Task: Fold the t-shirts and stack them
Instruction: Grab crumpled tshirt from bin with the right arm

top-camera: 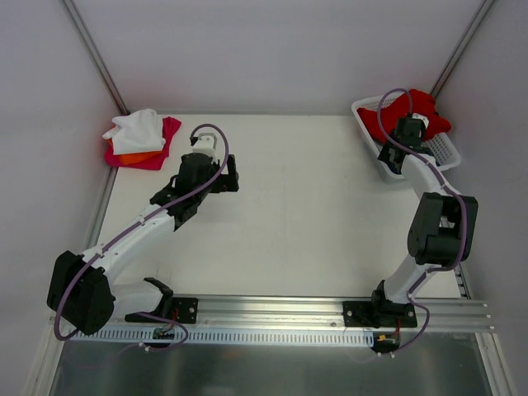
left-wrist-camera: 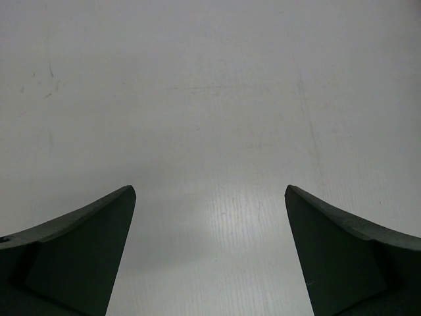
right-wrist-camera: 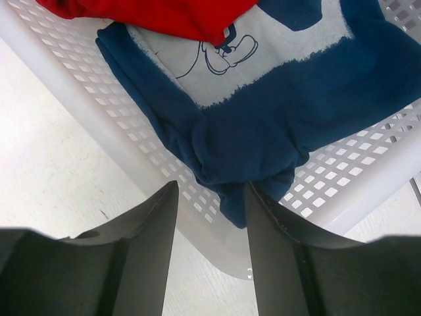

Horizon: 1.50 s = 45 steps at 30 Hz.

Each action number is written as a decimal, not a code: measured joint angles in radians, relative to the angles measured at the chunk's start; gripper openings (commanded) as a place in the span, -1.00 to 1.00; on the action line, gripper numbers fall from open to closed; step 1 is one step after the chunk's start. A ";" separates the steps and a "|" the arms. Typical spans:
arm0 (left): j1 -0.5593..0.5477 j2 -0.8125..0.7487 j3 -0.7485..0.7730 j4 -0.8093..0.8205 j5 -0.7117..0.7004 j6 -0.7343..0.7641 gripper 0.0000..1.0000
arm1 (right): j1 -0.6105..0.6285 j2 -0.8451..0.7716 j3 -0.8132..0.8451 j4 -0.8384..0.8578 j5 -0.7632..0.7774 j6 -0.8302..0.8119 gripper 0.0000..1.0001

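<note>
A navy blue t-shirt [right-wrist-camera: 263, 125] with a white chest print lies in the white lattice basket [right-wrist-camera: 92, 112]. One fold of it lies inside the near rim, and a red t-shirt [right-wrist-camera: 158, 13] lies on top of it. My right gripper [right-wrist-camera: 211, 185] is at that rim. Its jaws stand apart, and the navy fold reaches into the gap beside the right finger [right-wrist-camera: 283, 243]. From above, the right gripper [top-camera: 394, 150] is at the basket's left side. My left gripper [left-wrist-camera: 209, 187] is wide open over bare table. White [top-camera: 136, 125], orange [top-camera: 136, 156] and magenta [top-camera: 167, 132] t-shirts lie stacked at the back left.
The basket [top-camera: 441, 148] stands at the back right corner, close to the wall and a slanted metal post. The left gripper [top-camera: 231, 175] hovers just right of the stack. A rail with both arm bases runs along the near edge.
</note>
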 measured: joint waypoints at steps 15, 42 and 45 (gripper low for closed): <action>0.000 -0.002 0.000 -0.001 0.000 0.002 0.98 | -0.039 0.060 0.000 0.050 -0.023 0.000 -0.15; 0.000 -0.002 -0.002 -0.001 0.002 0.000 0.98 | -0.052 0.039 0.000 0.043 -0.093 0.029 -0.99; 0.000 -0.002 -0.002 -0.001 0.005 0.000 0.98 | -0.032 -0.027 0.017 0.022 -0.090 0.021 -1.00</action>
